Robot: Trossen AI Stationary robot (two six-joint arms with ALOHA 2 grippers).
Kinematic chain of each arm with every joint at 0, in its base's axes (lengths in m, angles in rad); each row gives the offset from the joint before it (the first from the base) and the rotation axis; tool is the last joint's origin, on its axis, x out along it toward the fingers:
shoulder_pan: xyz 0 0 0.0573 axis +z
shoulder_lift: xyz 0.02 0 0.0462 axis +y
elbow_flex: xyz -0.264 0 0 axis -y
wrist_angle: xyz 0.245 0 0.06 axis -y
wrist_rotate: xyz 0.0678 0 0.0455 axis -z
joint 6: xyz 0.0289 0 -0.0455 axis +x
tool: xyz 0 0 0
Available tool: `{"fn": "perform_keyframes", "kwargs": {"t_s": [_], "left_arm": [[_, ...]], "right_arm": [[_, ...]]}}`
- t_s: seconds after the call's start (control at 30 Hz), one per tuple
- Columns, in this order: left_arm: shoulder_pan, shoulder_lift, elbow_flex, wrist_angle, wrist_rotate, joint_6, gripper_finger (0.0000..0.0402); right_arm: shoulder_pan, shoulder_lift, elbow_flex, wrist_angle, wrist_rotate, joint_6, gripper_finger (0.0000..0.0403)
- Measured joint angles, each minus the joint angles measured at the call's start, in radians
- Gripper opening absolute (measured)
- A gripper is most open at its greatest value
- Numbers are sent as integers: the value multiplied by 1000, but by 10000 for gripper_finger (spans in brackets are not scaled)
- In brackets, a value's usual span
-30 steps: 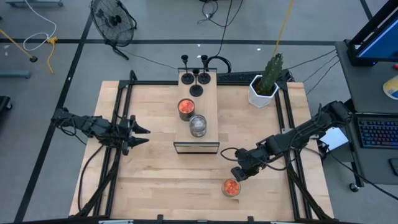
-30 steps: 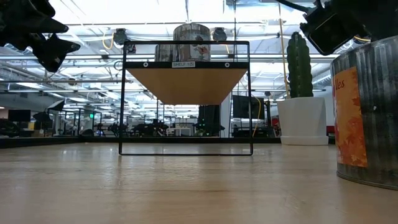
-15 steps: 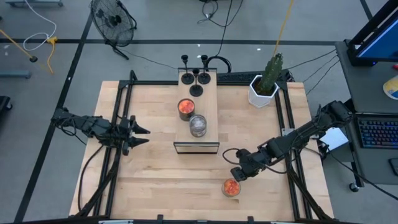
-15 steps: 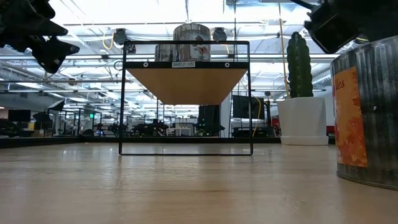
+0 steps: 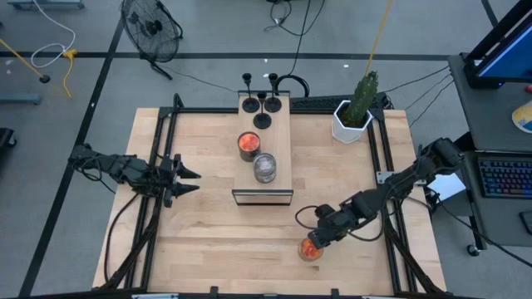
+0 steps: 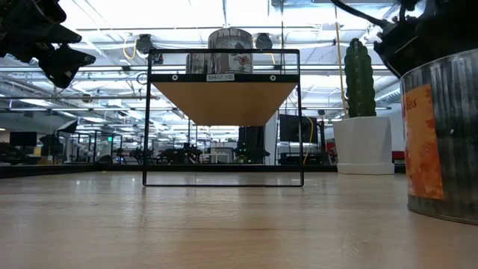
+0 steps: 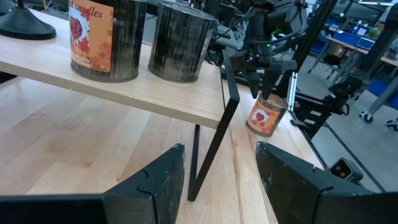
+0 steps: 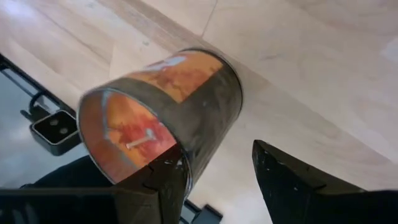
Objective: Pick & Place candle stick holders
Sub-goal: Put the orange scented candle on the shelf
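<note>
One cup left: orange-red candle cup [image 5: 308, 250] near the tabletop's front edge.
Right gripper [image 5: 316, 241]: parted, straddling its rim, holding nothing.
Left gripper [image 5: 187, 180]: part open, empty, idle at the left edge.
Next: judged, lower, then close.

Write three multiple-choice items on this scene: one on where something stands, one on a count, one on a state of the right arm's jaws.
1. Where does the orange candle cup under the right gripper stand?
A. On the bare tabletop, near its front edge
B. On the wooden shelf
C. Beside the cactus pot

2. How many black candlestick holders stand on the wooden shelf?
A. One
B. Three
C. Five

3. How do the right gripper's jaws stand?
A. Shut on a black holder
B. Open, one finger either side of the orange cup's rim
C. Shut on the silvery cup

Key:
1 A: the high view shows it alone on the table, in front of the shelf.
2 B: three dark stems show at the shelf's far end.
3 B: the right wrist view shows a clear gap between the fingers, with the cup ahead.
</note>
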Motion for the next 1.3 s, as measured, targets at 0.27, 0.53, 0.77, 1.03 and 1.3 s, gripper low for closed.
{"fn": "perform_keyframes", "kwargs": {"t_s": [0.27, 0.53, 0.77, 1.03, 1.3], "left_arm": [[0, 0, 0, 0, 0, -4, 202], [0, 0, 0, 0, 0, -4, 202], [0, 0, 0, -1, 1, -3, 202], [0, 0, 0, -13, 1, -3, 203], [0, 0, 0, -24, 2, -3, 202]], "right_arm": [[0, -2, 0, 3, 0, -5, 169], [0, -2, 0, -5, 0, -3, 133], [-2, -2, 0, -5, 27, -5, 69], [-3, -1, 0, -1, 24, -28, 5], [-9, -12, 5, -2, 19, -28, 2]]}}
